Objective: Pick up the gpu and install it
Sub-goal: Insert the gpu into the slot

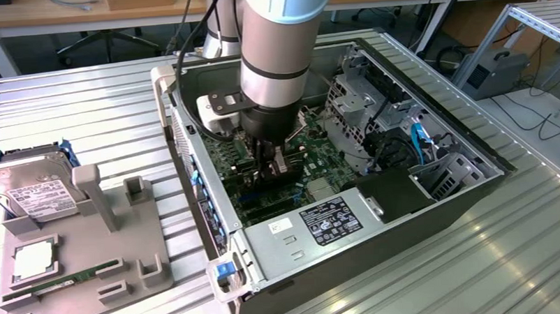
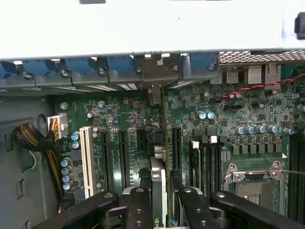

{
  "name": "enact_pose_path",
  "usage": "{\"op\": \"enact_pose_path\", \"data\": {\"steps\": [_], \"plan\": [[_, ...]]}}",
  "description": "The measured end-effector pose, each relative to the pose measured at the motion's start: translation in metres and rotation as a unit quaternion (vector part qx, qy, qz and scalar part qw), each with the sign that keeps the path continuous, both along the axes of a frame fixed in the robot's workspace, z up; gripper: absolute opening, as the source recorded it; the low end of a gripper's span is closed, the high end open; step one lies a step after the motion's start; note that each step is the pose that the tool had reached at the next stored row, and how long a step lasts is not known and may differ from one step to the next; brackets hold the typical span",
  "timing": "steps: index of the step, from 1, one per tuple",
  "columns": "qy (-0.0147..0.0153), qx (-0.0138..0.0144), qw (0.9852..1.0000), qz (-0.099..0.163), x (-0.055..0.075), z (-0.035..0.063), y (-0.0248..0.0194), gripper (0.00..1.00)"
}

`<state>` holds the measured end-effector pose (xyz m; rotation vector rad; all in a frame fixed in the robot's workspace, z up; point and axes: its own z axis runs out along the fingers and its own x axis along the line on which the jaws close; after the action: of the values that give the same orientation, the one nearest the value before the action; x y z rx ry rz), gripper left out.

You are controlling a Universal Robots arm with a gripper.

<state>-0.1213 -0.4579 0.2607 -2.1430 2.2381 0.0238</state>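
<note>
Far left in the exterior view: a grey parts holder (image 1: 88, 275), its upright posts shaped to cradle spare parts. Resting in it, 1 silver hard drive (image 1: 32, 190) leaning at the far end, 1 square processor (image 1: 32, 260) lying flat, and 1 narrow green memory stick (image 1: 56, 285) laid in a near slot. Probably so arranged to give a gripper free access from above.

Moving right: an open computer case (image 1: 468, 192) lying on its side on the ribbed metal table (image 1: 92, 115), motherboard (image 1: 329, 152) facing up, so slots open to a vertical approach. Inside, a drive cage at the far right, black cables, a labelled power supply (image 1: 331, 221) at the near end.

Over the board's left half: the gripper (image 1: 266, 164) lowered into the case on the arm, clamped edge-on around the gpu (image 2: 158, 183). In the wrist view, fingers (image 2: 138, 202) pressed to either face of the thin card, held upright with its bracket end toward the blue rear-slot latches (image 2: 119, 64). Card apparently lined up over a long expansion slot; seated or merely above it, impossible to tell.
</note>
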Motion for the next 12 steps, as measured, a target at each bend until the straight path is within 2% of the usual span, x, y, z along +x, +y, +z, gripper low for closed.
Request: {"op": "enact_pose_path", "data": {"steps": [12], "plan": [[-0.0002,0.0005,1.0,0.0,-0.0005,-0.0016,0.0001,0.27]]}}
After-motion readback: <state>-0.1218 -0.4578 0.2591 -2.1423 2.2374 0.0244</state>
